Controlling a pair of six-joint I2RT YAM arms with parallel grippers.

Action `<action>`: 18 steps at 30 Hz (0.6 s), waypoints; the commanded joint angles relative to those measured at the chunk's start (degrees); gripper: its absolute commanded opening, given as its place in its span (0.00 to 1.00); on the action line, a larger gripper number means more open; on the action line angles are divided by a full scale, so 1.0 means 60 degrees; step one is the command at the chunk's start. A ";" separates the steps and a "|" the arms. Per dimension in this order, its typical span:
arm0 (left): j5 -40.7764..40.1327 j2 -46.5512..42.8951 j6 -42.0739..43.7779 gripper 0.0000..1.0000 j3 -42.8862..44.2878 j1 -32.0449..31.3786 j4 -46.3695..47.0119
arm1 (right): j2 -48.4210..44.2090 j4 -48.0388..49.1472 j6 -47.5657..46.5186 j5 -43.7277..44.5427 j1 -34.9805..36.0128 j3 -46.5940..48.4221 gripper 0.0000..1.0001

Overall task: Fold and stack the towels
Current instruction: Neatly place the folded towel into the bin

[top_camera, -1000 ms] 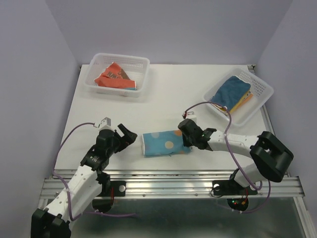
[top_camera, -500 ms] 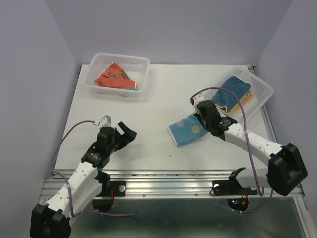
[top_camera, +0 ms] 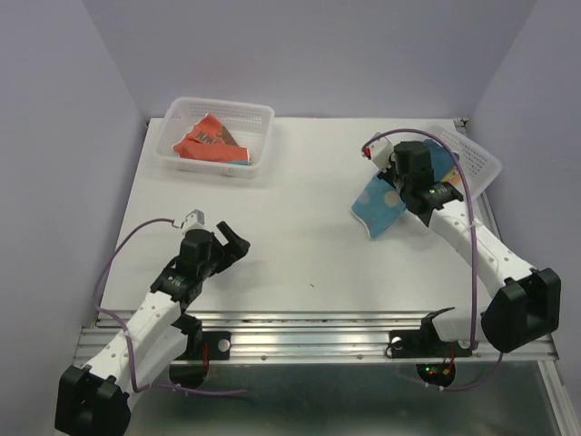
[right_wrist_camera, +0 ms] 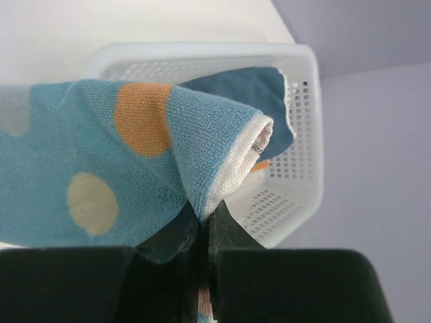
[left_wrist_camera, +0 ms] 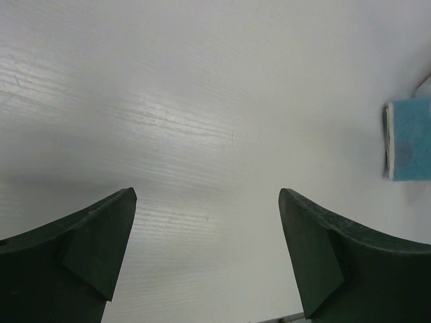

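Note:
My right gripper (top_camera: 399, 182) is shut on the folded light blue dotted towel (top_camera: 378, 205) and holds it in the air just left of the right basket (top_camera: 481, 163). In the right wrist view the towel (right_wrist_camera: 101, 168) hangs from the closed jaws in front of that basket (right_wrist_camera: 303, 134), where a dark blue towel (right_wrist_camera: 259, 87) lies. A red-orange towel (top_camera: 204, 138) lies crumpled in the far left basket (top_camera: 259, 113). My left gripper (top_camera: 229, 247) is open and empty near the front left. The left wrist view shows the light blue towel (left_wrist_camera: 409, 138) far off at the right edge.
The white table (top_camera: 290, 227) has a metal rail (top_camera: 309, 341) along its near edge. Purple walls close in the back and both sides. Cables loop over both arms.
My right gripper has lifted the folded light blue towel from the front middle of the table and carried it back and right to beside the right basket. The left arm has barely moved.

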 commanded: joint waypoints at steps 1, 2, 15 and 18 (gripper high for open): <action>-0.0499 -0.0134 0.0028 0.99 0.0556 -0.0028 -0.0066 | 0.0356 0.0071 -0.1182 -0.0226 -0.0553 0.0949 0.01; -0.0573 -0.0178 -0.0030 0.99 0.0600 -0.0028 -0.0110 | 0.0444 0.0071 -0.1314 -0.0270 -0.0656 0.1240 0.01; -0.1438 -0.0325 -0.0309 0.99 0.0908 -0.0028 -0.0725 | 0.1411 -0.0384 -0.2765 -0.0505 -0.2149 0.2854 0.01; -0.1570 -0.0252 -0.0338 0.99 0.0966 -0.0028 -0.0813 | 0.1529 -0.0106 -0.3028 -0.0636 -0.2413 0.2854 0.01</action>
